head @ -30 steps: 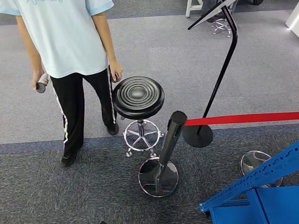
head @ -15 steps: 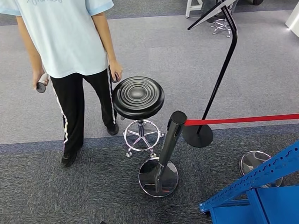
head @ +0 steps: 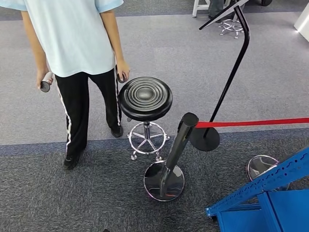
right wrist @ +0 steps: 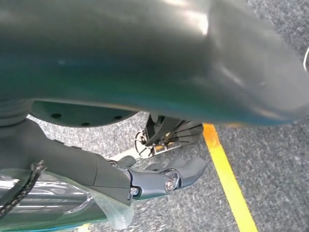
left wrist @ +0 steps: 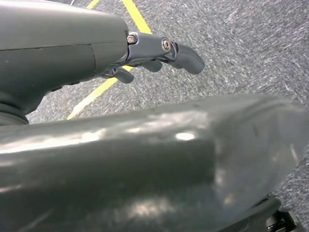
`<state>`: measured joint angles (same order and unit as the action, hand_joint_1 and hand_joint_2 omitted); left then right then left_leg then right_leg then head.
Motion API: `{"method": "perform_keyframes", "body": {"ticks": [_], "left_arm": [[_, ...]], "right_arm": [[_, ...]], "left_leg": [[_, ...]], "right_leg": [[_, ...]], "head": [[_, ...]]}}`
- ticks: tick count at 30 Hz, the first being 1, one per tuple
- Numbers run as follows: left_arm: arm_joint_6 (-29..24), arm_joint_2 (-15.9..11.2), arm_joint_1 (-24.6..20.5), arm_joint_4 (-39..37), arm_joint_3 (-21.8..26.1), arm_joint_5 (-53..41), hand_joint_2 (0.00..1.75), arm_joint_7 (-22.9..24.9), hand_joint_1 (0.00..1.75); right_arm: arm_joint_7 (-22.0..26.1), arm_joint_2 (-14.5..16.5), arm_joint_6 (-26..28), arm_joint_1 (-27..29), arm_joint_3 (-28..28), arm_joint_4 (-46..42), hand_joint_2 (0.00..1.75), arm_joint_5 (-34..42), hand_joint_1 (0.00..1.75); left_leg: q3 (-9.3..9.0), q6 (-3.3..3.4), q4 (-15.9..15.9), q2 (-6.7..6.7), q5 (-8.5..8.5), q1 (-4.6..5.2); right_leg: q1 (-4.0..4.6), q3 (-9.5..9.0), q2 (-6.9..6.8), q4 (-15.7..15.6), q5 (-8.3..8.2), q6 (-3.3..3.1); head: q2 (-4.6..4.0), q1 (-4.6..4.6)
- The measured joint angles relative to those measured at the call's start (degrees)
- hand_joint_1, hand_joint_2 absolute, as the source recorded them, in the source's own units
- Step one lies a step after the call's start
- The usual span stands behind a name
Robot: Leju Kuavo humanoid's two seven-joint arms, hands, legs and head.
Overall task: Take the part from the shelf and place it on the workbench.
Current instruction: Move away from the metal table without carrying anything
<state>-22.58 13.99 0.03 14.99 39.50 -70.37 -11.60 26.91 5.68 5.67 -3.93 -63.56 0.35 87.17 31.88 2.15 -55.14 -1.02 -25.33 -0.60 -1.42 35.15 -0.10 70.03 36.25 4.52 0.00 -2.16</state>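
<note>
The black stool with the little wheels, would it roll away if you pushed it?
Probably yes. The stool stands on a chrome base with small casters, so a push would likely send it gliding, though the carpet may slow it. Its wide seat sits on one thin post, so a high, hard shove might tip it.

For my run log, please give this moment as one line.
scene: person beside black stool, blue rack at right | left robot hand: over carpet, empty | right robot hand: grasp unclear
</note>
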Motion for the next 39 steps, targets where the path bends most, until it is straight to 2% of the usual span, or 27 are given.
{"method": "perform_keyframes", "body": {"ticks": [2,4,8,9,11,13,14,15,16,17,19,20,21,23,24,25,26,28,29,30,31,33,34,35,36,38,39], "left_arm": [[0.0,0.0,0.0,0.0,0.2,0.0,0.00,0.0,0.00],[0.0,0.0,0.0,0.1,0.3,0.0,0.00,0.0,0.00],[0.0,0.1,0.0,0.1,0.5,0.0,0.00,0.0,0.00],[0.0,0.1,0.0,0.1,0.5,0.0,0.00,0.0,0.00],[0.1,0.1,-0.1,0.1,0.6,0.0,0.00,0.0,0.00],[0.1,0.0,-0.1,0.1,0.7,0.0,0.00,0.0,0.00],[0.1,0.0,-0.1,0.1,0.7,0.0,0.00,0.0,0.00],[0.1,0.0,-0.1,0.1,0.7,0.0,0.00,0.0,0.00],[0.1,0.0,-0.1,0.1,0.8,0.0,0.00,0.0,0.00],[0.1,0.0,-0.1,0.1,0.8,0.0,0.00,0.0,0.00],[0.1,0.0,-0.1,0.2,0.8,-0.1,0.00,0.0,0.00],[0.0,0.0,-0.2,0.2,0.8,-0.1,0.00,0.0,0.00],[0.0,0.0,-0.2,0.2,0.9,-0.1,0.00,0.0,0.00],[0.0,0.1,-0.2,0.2,0.9,-0.1,0.00,0.0,0.00],[0.0,0.1,-0.3,0.2,0.9,-0.1,0.00,0.0,0.00],[0.1,0.1,-0.3,0.2,0.9,-0.1,0.00,0.0,0.00],[0.1,0.2,-0.3,0.2,0.9,-0.1,0.00,0.0,0.00],[0.1,0.3,-0.3,0.2,0.9,-0.1,0.00,0.0,0.00],[0.1,0.3,-0.3,0.2,0.9,-0.1,0.00,0.0,0.00],[0.1,0.3,-0.3,0.2,0.9,-0.1,0.00,0.0,0.00],[0.1,0.3,-0.3,0.2,0.9,-0.1,0.00,0.0,0.00],[0.1,0.4,-0.3,0.3,1.0,-0.2,0.00,0.0,0.00],[0.1,0.4,-0.3,0.3,1.0,-0.3,0.00,0.0,0.00],[0.1,0.4,-0.3,0.3,1.0,-0.3,0.00,0.0,0.00],[0.1,0.4,-0.3,0.4,1.0,-0.3,0.00,0.0,0.00],[0.1,0.4,-0.3,0.4,1.0,-0.4,0.00,0.0,0.00],[0.1,0.4,-0.2,0.4,1.0,-0.4,0.00,0.0,0.00]], "right_arm": [[0.0,0.0,0.0,-0.1,0.0,0.0,0.00,0.0,0.00],[0.0,0.1,0.0,-0.4,0.0,0.0,0.00,0.0,0.00],[0.0,0.1,0.1,-0.4,0.0,0.0,0.00,0.0,0.00],[0.0,0.1,0.1,-0.4,0.0,0.0,0.00,0.0,0.00],[0.0,0.1,0.1,-0.6,0.0,0.0,0.00,0.0,0.00],[0.0,0.1,0.1,-0.6,0.0,0.0,0.00,0.0,0.00],[0.0,0.1,0.1,-0.6,0.0,0.0,0.00,0.0,0.00],[0.0,0.1,0.1,-0.6,0.0,0.0,0.00,0.0,0.00],[0.0,0.1,0.1,-0.6,0.0,0.0,0.00,0.0,0.00],[0.0,0.1,0.1,-0.6,0.0,0.0,0.00,0.0,0.00],[0.0,0.2,0.1,-0.6,0.0,0.0,0.00,0.0,0.00],[0.0,0.2,0.1,-0.7,0.0,0.0,0.00,0.0,0.00],[0.0,0.2,0.1,-0.7,0.0,0.0,0.00,0.0,0.00],[0.0,0.2,0.1,-0.7,0.0,0.0,0.00,0.0,0.00],[0.0,0.2,0.1,-0.7,0.0,0.0,0.00,0.0,0.00],[0.0,0.2,0.1,-0.7,0.0,0.0,0.00,0.0,0.00],[0.0,0.2,0.1,-0.7,0.0,0.0,0.00,0.0,0.00],[0.0,0.2,0.1,-0.7,0.0,0.0,0.00,0.0,0.00],[0.0,0.2,0.1,-0.7,0.0,0.0,0.00,0.0,0.00],[0.0,0.2,0.1,-0.6,0.0,0.0,0.00,0.0,0.00],[0.0,0.2,0.1,-0.6,0.0,0.0,0.00,0.0,0.00],[0.0,0.2,0.1,-0.7,0.0,0.0,0.00,0.0,0.00],[0.0,0.1,0.1,-0.8,0.0,0.0,0.00,0.0,0.00],[0.1,0.1,0.1,-0.9,0.0,0.0,0.00,0.0,0.00],[0.1,0.1,0.1,-0.9,0.0,0.0,0.00,0.0,0.00],[0.1,0.1,0.1,-0.9,0.0,0.0,0.00,0.0,0.00],[0.1,0.1,0.1,-0.9,0.0,0.0,0.00,0.0,0.00]], "left_leg": [[0.55,-0.55,-0.5,0.03,0.24,-0.15],[1.18,-1.31,-1.3,0.11,0.43,-0.13],[1.93,-2.64,-2.3,0.25,0.64,-0.38],[2.32,-2.85,-3.3,0.29,-0.56,-0.50],[4.03,-3.00,-8.5,0.42,-5.51,-0.55],[5.86,-2.82,-16.0,0.52,-10.31,-0.43],[5.93,-2.55,-18.3,0.56,-11.13,-0.31],[4.97,-2.14,-18.3,0.60,-10.62,-0.11],[2.95,-1.61,-16.0,0.64,-9.26,0.19],[0.00,-0.95,-11.9,0.76,-7.68,0.62],[-5.39,0.14,-3.5,1.00,-6.24,1.45],[-6.81,0.41,-1.0,1.11,-6.10,1.76],[-7.17,0.53,0.0,1.13,-6.12,1.97],[-6.62,0.75,0.6,0.98,-4.99,2.02],[-6.12,0.97,0.9,0.85,-4.26,1.92],[-5.46,1.16,1.2,0.71,-3.50,1.77],[-4.67,1.27,1.3,0.55,-2.80,1.66],[-2.93,1.38,1.2,0.33,-1.51,1.67],[-2.02,1.30,1.1,0.19,-0.85,1.66],[-1.03,1.17,1.0,0.09,-0.20,1.64],[-0.02,0.99,0.7,0.03,0.38,1.58],[1.87,0.46,-0.3,0.05,1.29,1.50],[2.59,0.16,-0.9,0.08,1.63,1.50],[3.05,-0.15,-1.4,0.11,1.98,1.51],[3.35,-0.44,-1.8,0.13,2.34,1.51],[3.60,-1.04,-2.0,0.18,2.93,1.34],[3.91,-1.37,-2.5,0.25,2.10,1.22]], "right_leg": [[-0.49,-4.81,-0.14,-8.0,-3.28,0.52],[-0.58,-8.27,0.21,-14.0,-5.09,0.21],[-0.08,-7.43,0.65,-14.4,-5.42,-2.25],[-0.01,-7.07,0.55,-14.3,-5.75,-2.86],[0.23,-6.20,0.38,-14.4,-6.61,-3.90],[0.76,-5.19,0.29,-14.3,-7.58,-4.37],[1.06,-4.61,0.25,-14.2,-8.10,-4.50],[1.33,-3.93,0.24,-14.1,-8.58,-4.59],[1.55,-3.27,0.27,-14.0,-9.03,-4.64],[1.68,-2.74,0.32,-13.9,-9.44,-4.65],[1.84,-2.05,0.41,-13.7,-10.22,-4.39],[1.80,-1.87,0.42,-13.7,-10.61,-4.14],[1.71,-1.75,0.40,-13.8,-11.04,-3.77],[1.50,-1.49,0.41,-13.9,-11.51,-3.03],[1.46,-1.00,0.42,-13.3,-10.64,-2.70],[1.45,-0.23,0.43,-11.9,-8.78,-2.42],[1.37,0.81,0.43,-9.1,-5.98,-2.18],[1.22,2.80,0.39,-1.6,-1.06,-1.61],[1.12,3.12,0.36,1.2,-0.31,-1.36],[1.00,2.49,0.31,2.2,-1.07,-1.13],[0.84,0.85,0.23,1.1,-2.69,-0.94],[0.51,-5.44,0.05,-6.8,-5.08,-0.63],[0.53,-8.41,0.10,-11.0,-5.02,-0.85],[0.57,-10.33,0.15,-14.0,-4.57,-1.17],[0.72,-11.07,0.27,-15.4,-4.04,-1.68],[0.84,-10.22,0.24,-15.5,-4.40,-2.92],[0.84,-9.76,0.14,-15.5,-4.85,-3.57]], "head": [[0.00,-0.01],[0.00,-0.09],[0.00,0.04],[0.00,0.10],[0.00,0.36],[0.00,0.55],[0.00,0.55],[0.00,0.54],[0.00,0.54],[0.00,0.53],[0.00,0.51],[0.00,0.51],[0.00,0.58],[0.00,0.74],[0.00,0.75],[0.00,0.64],[0.00,0.57],[0.00,0.40],[0.00,0.41],[0.00,0.41],[0.00,0.41],[0.00,0.38],[0.01,0.42],[0.01,0.39],[0.02,0.34],[0.03,0.23],[0.03,0.26]]}}
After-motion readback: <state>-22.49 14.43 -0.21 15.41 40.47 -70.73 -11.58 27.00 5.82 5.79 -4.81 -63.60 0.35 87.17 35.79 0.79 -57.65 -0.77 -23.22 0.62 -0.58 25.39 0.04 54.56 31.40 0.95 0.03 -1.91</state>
